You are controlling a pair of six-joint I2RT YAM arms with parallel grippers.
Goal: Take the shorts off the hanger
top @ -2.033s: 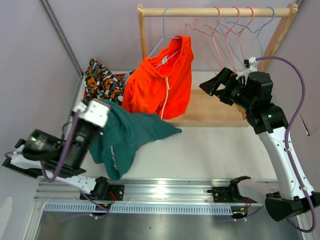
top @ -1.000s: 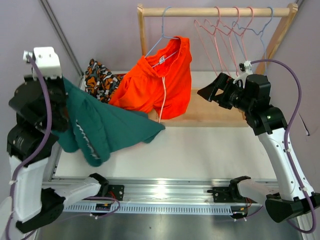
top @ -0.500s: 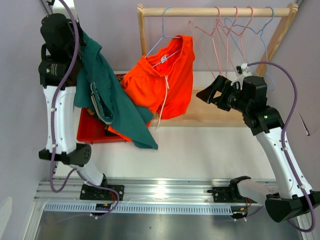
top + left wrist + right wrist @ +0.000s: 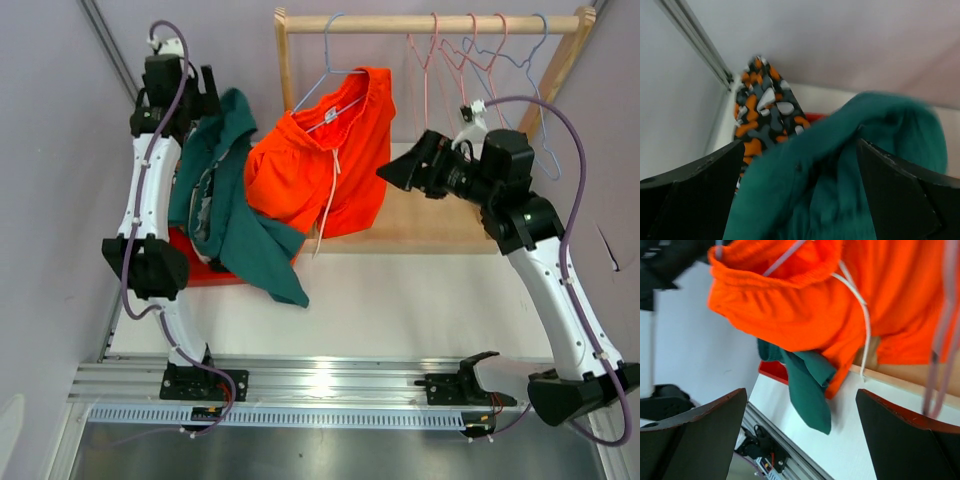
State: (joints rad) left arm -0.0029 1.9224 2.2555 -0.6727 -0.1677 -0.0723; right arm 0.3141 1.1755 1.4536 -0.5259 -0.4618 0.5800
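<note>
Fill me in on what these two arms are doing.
Shorts are being taken off hangers on a rack. The left gripper is raised at the back left, fingers wide apart, with green shorts draped beneath it over a red bin; patterned shorts lie close by. The right gripper, open and empty, points at the orange shorts, which hang from a hanger on the wooden rail beside several bare hangers.

The left gripper (image 4: 205, 90) is raised high beside the wooden rack (image 4: 420, 22), jaws spread wide; the right gripper (image 4: 400, 165), equally spread, hangs below its rail.
</note>
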